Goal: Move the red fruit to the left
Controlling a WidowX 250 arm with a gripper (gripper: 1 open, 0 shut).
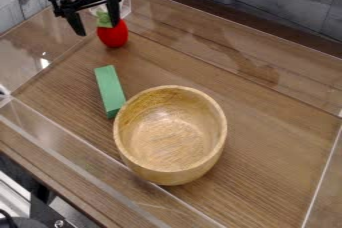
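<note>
Hovering end effector (87, 14), red fruit (114, 34) beneath

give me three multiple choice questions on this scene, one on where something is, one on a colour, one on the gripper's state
1. Where does the red fruit sit?
A. inside the wooden bowl
B. on the table near the far left corner
C. on top of the green block

2. What colour is the rectangular block beside the wooden bowl?
A. green
B. blue
C. yellow

3. How is the gripper?
A. shut on the block
B. resting in the bowl
C. open above the fruit

Answers: 1 B, it rests on bare wood far from the bowl; 2 A, plainly green; 3 C, its fingers are spread with nothing between them.
</note>
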